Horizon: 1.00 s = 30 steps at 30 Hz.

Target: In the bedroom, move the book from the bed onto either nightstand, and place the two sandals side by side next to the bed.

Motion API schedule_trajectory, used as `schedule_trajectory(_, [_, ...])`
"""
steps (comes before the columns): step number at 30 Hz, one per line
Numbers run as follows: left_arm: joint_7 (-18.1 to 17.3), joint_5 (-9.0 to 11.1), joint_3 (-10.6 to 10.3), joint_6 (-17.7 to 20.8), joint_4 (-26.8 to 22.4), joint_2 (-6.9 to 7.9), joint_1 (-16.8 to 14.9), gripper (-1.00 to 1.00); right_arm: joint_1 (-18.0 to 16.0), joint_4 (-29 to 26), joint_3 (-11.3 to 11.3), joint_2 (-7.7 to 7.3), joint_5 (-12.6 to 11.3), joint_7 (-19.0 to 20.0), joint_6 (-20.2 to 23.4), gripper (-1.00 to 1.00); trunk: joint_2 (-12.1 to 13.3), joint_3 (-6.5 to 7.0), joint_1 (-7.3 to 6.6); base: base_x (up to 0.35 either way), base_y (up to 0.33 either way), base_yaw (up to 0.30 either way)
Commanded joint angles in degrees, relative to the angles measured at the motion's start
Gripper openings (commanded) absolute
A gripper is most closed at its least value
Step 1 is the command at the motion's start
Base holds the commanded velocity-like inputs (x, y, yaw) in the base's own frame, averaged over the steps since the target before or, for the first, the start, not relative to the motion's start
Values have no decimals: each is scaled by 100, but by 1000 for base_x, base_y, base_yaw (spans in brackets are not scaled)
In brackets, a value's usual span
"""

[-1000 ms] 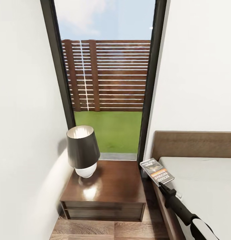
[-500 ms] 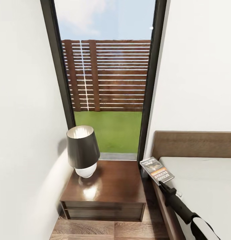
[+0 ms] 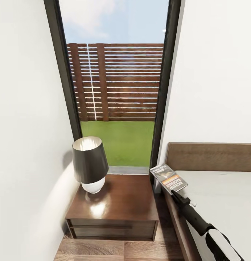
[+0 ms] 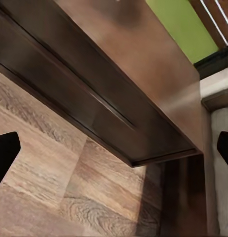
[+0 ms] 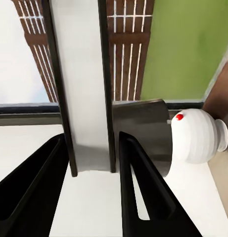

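**Book held in the air between bed and nightstand**

Nearest, the right arm rises from the lower right of the head view over the left edge of the bed (image 3: pixel 219 195). The right gripper (image 3: pixel 175 193) pinches the near edge of the book (image 3: pixel 168 178). In the right wrist view the book (image 5: pixel 83 84) stands between the two black fingers (image 5: pixel 138 187), edge on, with a finger pressed against each cover. The book is off the mattress, tilted, with its cover and orange band facing up. It hangs over the bed's left edge and the strip of wood floor (image 3: pixel 122 250) beside it, just right of the nightstand (image 3: pixel 114 203) and apart from its top.

The left gripper's (image 4: pixel 114 148) black fingertips (image 4: pixel 5 153) sit at opposite edges of the left wrist view, spread wide with nothing between them. Past them lie the floor and the nightstand's drawer front (image 4: pixel 84 103).

On the far left part of the nightstand's top stands a lamp (image 3: pixel 90 163) with a dark shade and a white round base. Beyond it a tall dark-framed window (image 3: pixel 114 90) shows lawn and a slatted brown fence. The bed's headboard (image 3: pixel 212 156) stands against the white wall at right.

Compared with a second ago, the book and the gripper have shifted slightly left and farther away, toward the nightstand. The lamp, nightstand and bed are unchanged.
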Motion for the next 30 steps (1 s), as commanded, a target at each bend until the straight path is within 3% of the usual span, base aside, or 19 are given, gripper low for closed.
schedule_trajectory(1, [4,54,-47,93,-137,26,-1,100,-2,-44,3,-1,-40,-42,45,-100,-3,-5,0,0,0,0])
schedule_trajectory(6, [29,29,-47,629,-774,92,-4,100,-4,-187,11,27,-43,-320,343,-100,-3,-5,0,0,0,0])
schedule_trajectory(11, [27,42,-47,1037,-1395,188,-6,100,-46,-286,45,62,-48,-546,1159,-100,-3,-5,0,0,0,0])
schedule_trajectory(16, [19,76,-35,1298,-1724,197,-13,100,-149,-305,63,71,-44,-620,1681,-100,-3,-5,0,0,0,0])
schedule_trajectory(22, [25,103,-18,1515,-2177,145,-28,100,-401,-306,75,74,-43,-952,1931,-100,-3,-5,0,0,0,0])
schedule_trajectory(30, [25,101,34,1569,-2668,190,-32,100,-901,-204,87,211,-61,-1850,1998,-100,-3,-5,0,0,0,0])
